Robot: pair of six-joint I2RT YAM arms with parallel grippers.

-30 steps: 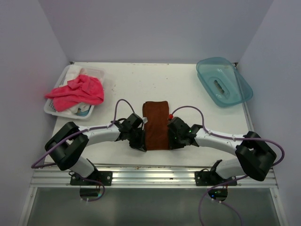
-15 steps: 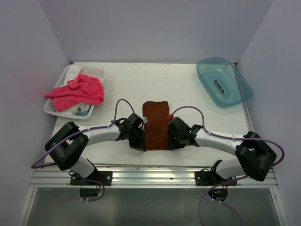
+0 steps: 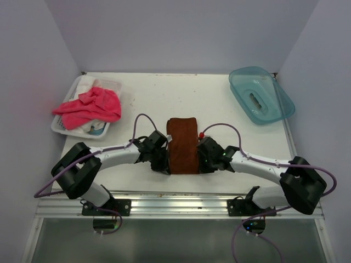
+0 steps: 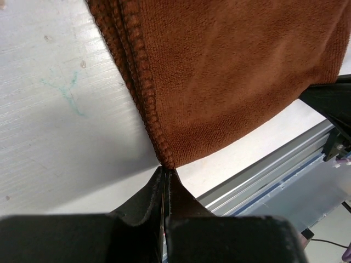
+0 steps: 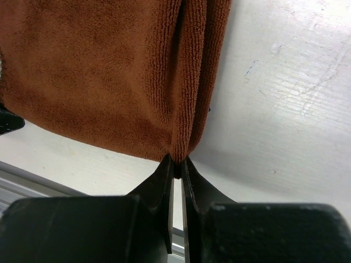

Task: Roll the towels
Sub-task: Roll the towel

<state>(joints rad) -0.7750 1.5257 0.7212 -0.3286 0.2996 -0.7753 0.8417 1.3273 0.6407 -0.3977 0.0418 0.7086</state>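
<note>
Rust-brown towel lies folded on the surface, left gripper and right gripper each pinching a near corner.

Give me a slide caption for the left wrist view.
Left gripper pinching the near corner of the folded rust-brown towel on the white table.

The rust-brown towel is soft, matt terry cloth with a fine nap and a ribbed, stitched hem. The pink towel looks like similar fuzzy cloth. The worktop is matt white, faintly grained and scuffed. The fingers are smooth matt black. The basket is white plastic, the tub glossy translucent teal plastic, and the rail ribbed bare metal.
</note>
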